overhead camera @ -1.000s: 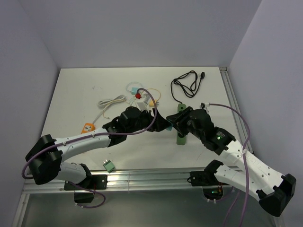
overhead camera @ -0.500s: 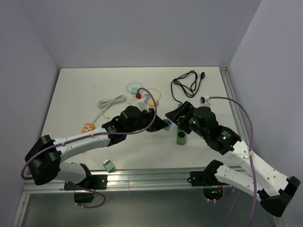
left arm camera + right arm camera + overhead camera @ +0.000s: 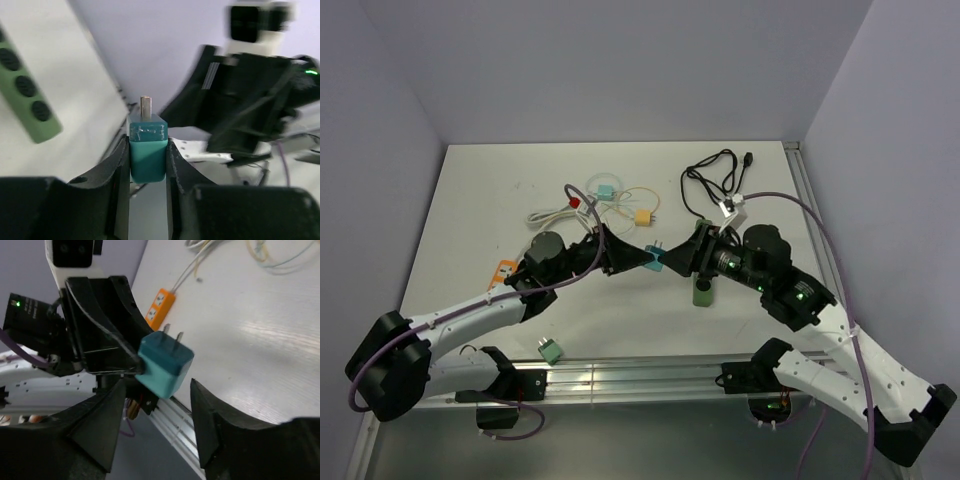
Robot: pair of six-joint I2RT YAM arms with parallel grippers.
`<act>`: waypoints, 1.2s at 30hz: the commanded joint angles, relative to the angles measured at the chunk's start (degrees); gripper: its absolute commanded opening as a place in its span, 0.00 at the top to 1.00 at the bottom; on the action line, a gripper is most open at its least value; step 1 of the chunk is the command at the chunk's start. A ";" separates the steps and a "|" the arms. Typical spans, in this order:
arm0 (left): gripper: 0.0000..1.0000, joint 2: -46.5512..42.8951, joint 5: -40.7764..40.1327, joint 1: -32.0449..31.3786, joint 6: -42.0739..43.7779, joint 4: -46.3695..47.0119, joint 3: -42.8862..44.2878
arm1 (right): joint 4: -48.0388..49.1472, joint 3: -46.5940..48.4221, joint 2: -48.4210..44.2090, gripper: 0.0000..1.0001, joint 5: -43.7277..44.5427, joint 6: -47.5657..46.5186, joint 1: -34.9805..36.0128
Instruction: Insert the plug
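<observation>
My left gripper (image 3: 650, 261) is shut on a teal two-prong plug (image 3: 659, 257) and holds it in the air above the table. In the left wrist view the plug (image 3: 148, 150) is clamped between both fingers of that gripper (image 3: 148, 144), prongs pointing away. My right gripper (image 3: 684, 258) faces it, open and empty. In the right wrist view the plug (image 3: 165, 365) sits just ahead of the spread fingers of the right gripper (image 3: 157, 427). A green power strip (image 3: 702, 291) lies on the table under the right wrist; it also shows in the left wrist view (image 3: 27, 100).
A black cable (image 3: 715, 178) lies at the back right. A white cable (image 3: 555, 214), a yellow plug (image 3: 643, 216) and thin wires lie at the back middle. An orange power strip (image 3: 507, 268) lies left, also in the right wrist view (image 3: 160, 305). A small green adapter (image 3: 550, 350) sits near the front rail.
My left arm has drawn back to the left and lifted the plug. My right gripper has risen and turned to face the plug.
</observation>
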 commanded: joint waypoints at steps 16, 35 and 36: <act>1.00 0.15 5.43 0.04 -15.45 25.99 -2.32 | 25.56 -8.61 1.11 0.68 -14.95 6.60 -0.31; 0.27 -17.52 7.36 0.83 24.53 -29.44 8.74 | -1.32 3.68 0.23 1.00 -29.70 -17.56 -0.31; 0.28 -17.17 8.50 0.83 25.41 -30.51 9.46 | -1.59 4.04 0.58 1.00 -30.76 -18.00 -0.23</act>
